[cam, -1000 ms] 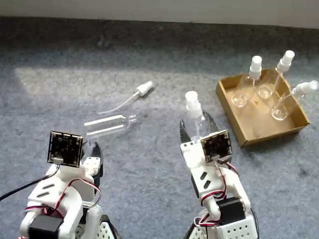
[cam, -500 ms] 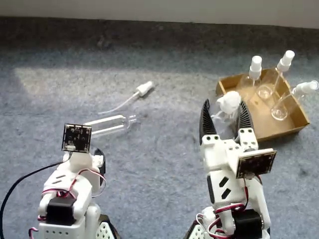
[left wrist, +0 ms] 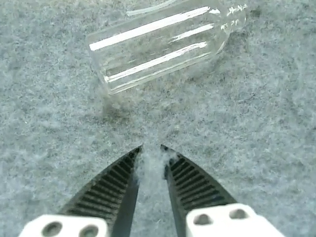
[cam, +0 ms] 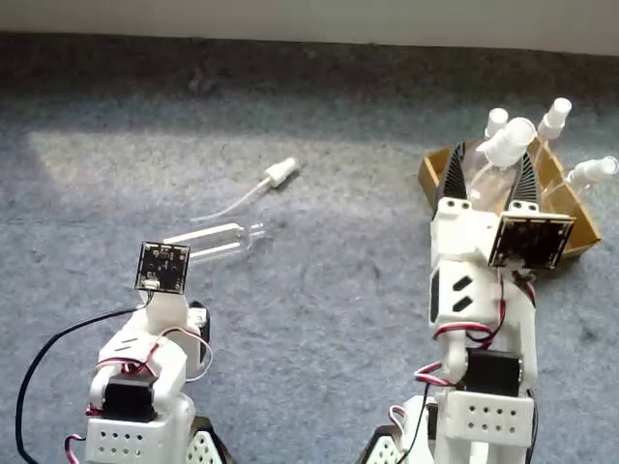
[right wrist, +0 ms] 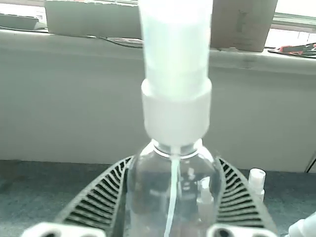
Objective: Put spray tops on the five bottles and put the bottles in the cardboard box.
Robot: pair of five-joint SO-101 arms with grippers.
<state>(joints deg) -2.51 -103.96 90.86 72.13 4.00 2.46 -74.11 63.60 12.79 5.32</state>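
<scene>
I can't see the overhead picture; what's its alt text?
The right gripper holds a bottle with a spray top at the cardboard box, where three more topped bottles sit. To the left, a bare bottle and a loose spray top lie on the grey carpet, beyond the left arm.

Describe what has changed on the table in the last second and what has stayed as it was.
The right gripper, shut on a capped bottle, carried it forward and to the right, to above the cardboard box. The left gripper drew back a little from the uncapped bottle. That bottle, the loose spray top and the three bottles in the box stayed put.
</scene>
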